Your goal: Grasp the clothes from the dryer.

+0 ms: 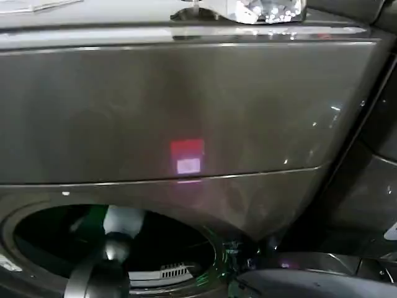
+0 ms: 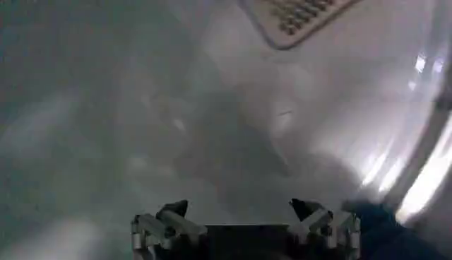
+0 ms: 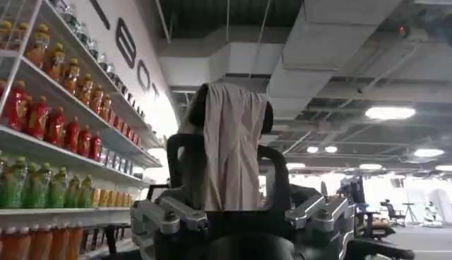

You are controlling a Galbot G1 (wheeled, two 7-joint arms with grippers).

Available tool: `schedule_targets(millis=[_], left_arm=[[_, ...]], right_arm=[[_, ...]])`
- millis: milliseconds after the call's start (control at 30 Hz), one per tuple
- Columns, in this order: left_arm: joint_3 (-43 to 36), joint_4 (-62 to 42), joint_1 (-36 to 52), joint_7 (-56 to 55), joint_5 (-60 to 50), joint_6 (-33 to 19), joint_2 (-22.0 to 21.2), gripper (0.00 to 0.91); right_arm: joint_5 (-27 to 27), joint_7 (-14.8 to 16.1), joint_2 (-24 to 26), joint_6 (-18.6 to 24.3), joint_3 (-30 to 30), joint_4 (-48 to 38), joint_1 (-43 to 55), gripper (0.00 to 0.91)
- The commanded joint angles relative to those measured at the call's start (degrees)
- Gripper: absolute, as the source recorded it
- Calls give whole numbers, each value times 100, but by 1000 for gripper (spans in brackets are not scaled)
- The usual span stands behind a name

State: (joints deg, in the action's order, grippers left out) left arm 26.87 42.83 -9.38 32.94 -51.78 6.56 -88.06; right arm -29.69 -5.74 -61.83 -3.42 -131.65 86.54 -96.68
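The dryer (image 1: 186,105) is a bronze-grey machine with a small red light (image 1: 187,155) on its front panel. Its round drum mouth (image 1: 37,230) opens at the lower left, and my left arm (image 1: 115,248) reaches into it. Inside the drum, my left gripper (image 2: 240,208) is open with nothing between its fingertips (image 2: 176,209). A dark blue patch, likely the clothes (image 2: 378,225), lies just beside one finger near the drum's rim. My right gripper (image 3: 232,116) points up at the ceiling, away from the dryer, open and empty, with a pale beige cloth (image 3: 233,148) on a black chair back beyond it.
The drum wall (image 2: 106,127) is bare grey metal with a perforated vent plate (image 2: 296,18) deeper in. Shelves of bottled drinks (image 3: 49,120) stand to one side of the right gripper. A second dark machine (image 1: 372,186) adjoins the dryer on the right.
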Motion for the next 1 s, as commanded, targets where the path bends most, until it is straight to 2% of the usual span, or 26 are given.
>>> schedule_targets(millis=[33,133,267,367,500,700,1000], left_arm=[[118,-179,57,2546,-2100,-1158,59,907],[205,-231,93,2893,-2215,-1282,61,907],[286,-556,197,2589,-2431,-1562,63,907],[263,-651,185,2309,-1708,-1410,79,907],[280,-765,210,2310,-1709,-1296,87,907],[289,-942,209,1847,-1576,-1418,120,907],[298,-1235,177,1549,-1548,-1864,138,907]], right_arm=[[58,-16,-30,31,29,33,12,907],[69,-17,-40,46,34,20,9,907],[91,-19,-75,71,74,57,24,907],[146,-20,-114,131,123,73,34,907],[185,-17,-153,162,166,98,48,907],[210,-16,-192,219,231,98,77,907],[239,-13,-243,284,280,86,92,907]])
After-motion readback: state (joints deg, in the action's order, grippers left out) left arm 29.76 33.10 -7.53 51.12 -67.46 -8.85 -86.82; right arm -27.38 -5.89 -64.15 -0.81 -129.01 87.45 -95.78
